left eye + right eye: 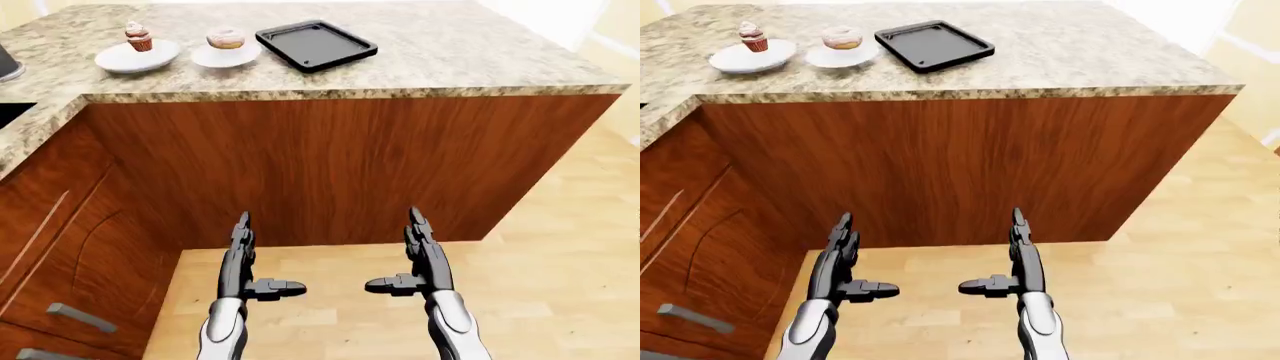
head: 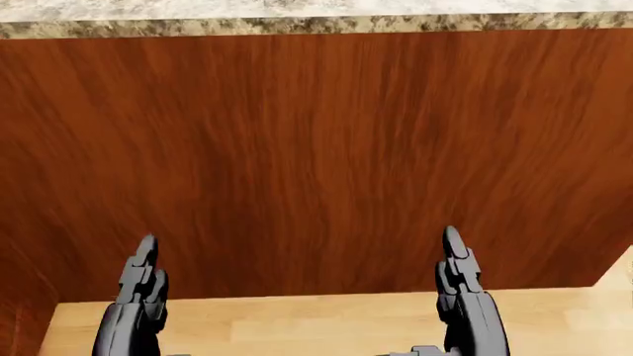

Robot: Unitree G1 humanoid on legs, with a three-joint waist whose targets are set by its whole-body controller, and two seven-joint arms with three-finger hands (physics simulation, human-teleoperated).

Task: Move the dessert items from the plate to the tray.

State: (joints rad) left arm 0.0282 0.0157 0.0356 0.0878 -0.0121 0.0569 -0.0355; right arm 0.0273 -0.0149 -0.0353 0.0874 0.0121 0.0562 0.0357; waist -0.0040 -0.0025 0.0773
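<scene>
In the left-eye view, 2 white plates sit side by side toward 11 o'clock on a speckled granite counter (image 1: 450, 52). The left plate (image 1: 120, 60) carries a cupcake (image 1: 139, 37) with a dark base and pale swirled frosting; the right plate (image 1: 213, 58) carries a round dessert (image 1: 225, 38) with pinkish-white icing, possibly a doughnut. Just beside that plate, toward 12 o'clock, lies a black rectangular tray (image 1: 316, 46) with a raised rim, set at an angle.

Both hands hang low, well apart from the counter, above the floor. The left hand (image 1: 243, 262) at 7 o'clock and the right hand (image 1: 422, 259) at 5 o'clock have fingers extended straight and thumbs jutting inward; they are spread, holding and touching nothing.

The counter tops a reddish-brown wood cabinet (image 1: 340, 165). Light wood flooring (image 1: 560, 262) runs toward 4 o'clock, and a cabinet handle (image 1: 80, 316) shows at 8 o'clock.
</scene>
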